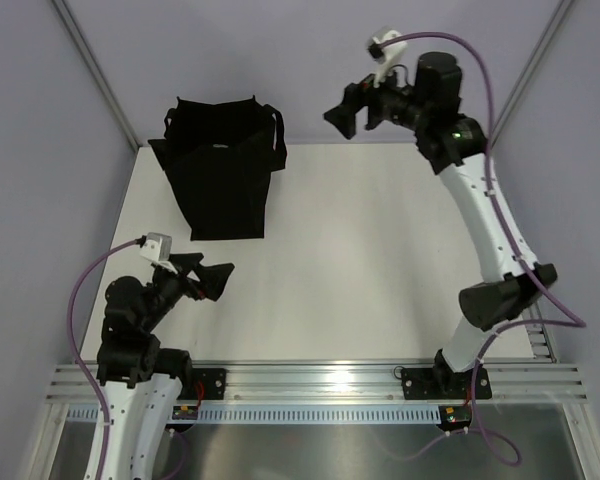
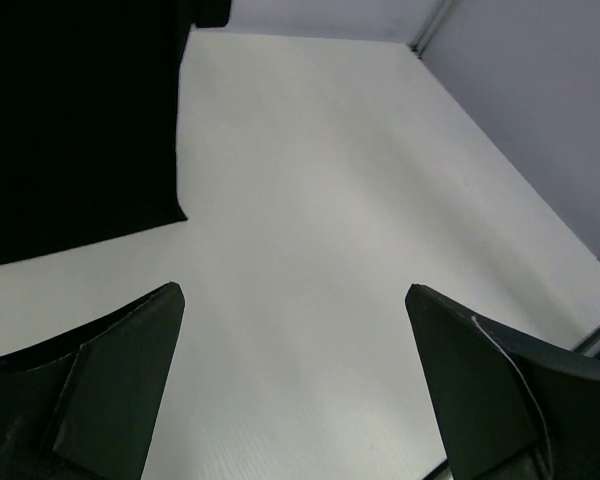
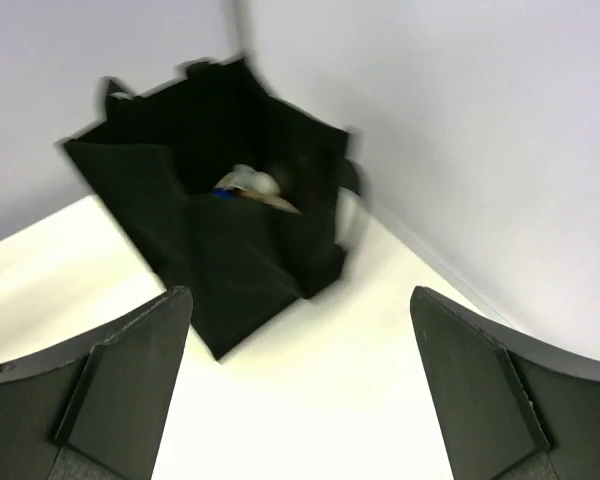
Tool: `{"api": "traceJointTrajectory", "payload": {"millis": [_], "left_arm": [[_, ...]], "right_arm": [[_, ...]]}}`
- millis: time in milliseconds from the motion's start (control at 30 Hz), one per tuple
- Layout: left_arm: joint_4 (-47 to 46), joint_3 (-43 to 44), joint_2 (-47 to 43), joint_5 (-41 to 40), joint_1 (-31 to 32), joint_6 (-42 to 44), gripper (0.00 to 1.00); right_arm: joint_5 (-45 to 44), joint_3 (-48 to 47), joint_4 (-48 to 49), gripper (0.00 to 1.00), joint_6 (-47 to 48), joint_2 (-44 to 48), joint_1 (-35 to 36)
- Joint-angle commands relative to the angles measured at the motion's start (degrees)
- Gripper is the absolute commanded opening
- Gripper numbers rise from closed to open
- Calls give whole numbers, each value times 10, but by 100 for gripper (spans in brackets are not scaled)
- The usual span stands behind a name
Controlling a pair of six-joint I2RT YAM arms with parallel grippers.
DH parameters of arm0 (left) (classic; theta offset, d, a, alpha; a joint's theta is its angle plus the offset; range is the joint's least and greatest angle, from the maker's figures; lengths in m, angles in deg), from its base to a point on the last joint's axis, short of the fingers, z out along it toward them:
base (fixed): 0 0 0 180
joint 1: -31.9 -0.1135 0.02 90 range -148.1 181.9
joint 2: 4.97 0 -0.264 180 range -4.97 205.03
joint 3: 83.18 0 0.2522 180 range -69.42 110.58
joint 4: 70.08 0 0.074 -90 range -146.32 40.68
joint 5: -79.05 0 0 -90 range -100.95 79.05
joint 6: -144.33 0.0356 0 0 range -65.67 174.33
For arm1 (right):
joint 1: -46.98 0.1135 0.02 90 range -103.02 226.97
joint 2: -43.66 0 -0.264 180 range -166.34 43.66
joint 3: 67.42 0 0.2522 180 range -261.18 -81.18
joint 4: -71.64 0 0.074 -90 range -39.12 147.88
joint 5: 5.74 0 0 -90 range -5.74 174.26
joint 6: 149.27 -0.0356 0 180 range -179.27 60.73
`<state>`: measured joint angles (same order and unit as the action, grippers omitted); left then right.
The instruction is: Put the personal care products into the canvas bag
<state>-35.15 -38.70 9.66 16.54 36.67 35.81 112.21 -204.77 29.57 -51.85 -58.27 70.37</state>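
The black canvas bag [image 1: 223, 170] stands upright at the far left of the white table, its mouth open. In the right wrist view the bag [image 3: 220, 210] shows a pale bottle and a bit of blue [image 3: 250, 187] inside; other bottles are hidden. No bottle lies on the table. My left gripper [image 1: 208, 275] is open and empty, held well above the table near the front left, in front of the bag; the bag's side fills the upper left of its wrist view [image 2: 75, 120]. My right gripper [image 1: 348, 110] is open and empty, raised high just right of centre, pointing toward the bag.
The white table top [image 1: 380, 250] is bounded by grey walls on the left, back and right. A metal rail [image 1: 320, 385] runs along the near edge by the arm bases.
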Motion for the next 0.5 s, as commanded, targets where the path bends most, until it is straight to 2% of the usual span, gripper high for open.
{"api": "traceJointTrajectory", "payload": {"millis": [0, 67, 133, 267, 300, 400, 467], "left_arm": [[23, 23, 25, -94, 1, -13, 99], [32, 29, 31, -89, 1, -2, 99], [29, 27, 27, -82, 1, -1, 99], [17, 18, 3, -74, 1, -3, 99], [14, 17, 0, -74, 1, -4, 99], [10, 15, 0, -67, 1, -5, 99], [11, 15, 1, -62, 1, -6, 99]], "right_arm": [[-12, 118, -57, 100, 8, 124, -61], [-40, 215, -52, 100, -3, 177, -81], [-110, 285, -48, 99, 6, 259, -89], [-226, 511, 9, 99, 12, 412, -99], [-262, 540, 17, 100, 15, 463, -103], [-338, 619, -7, 100, -4, 533, -107], [-349, 675, -14, 100, -3, 572, -117]]}}
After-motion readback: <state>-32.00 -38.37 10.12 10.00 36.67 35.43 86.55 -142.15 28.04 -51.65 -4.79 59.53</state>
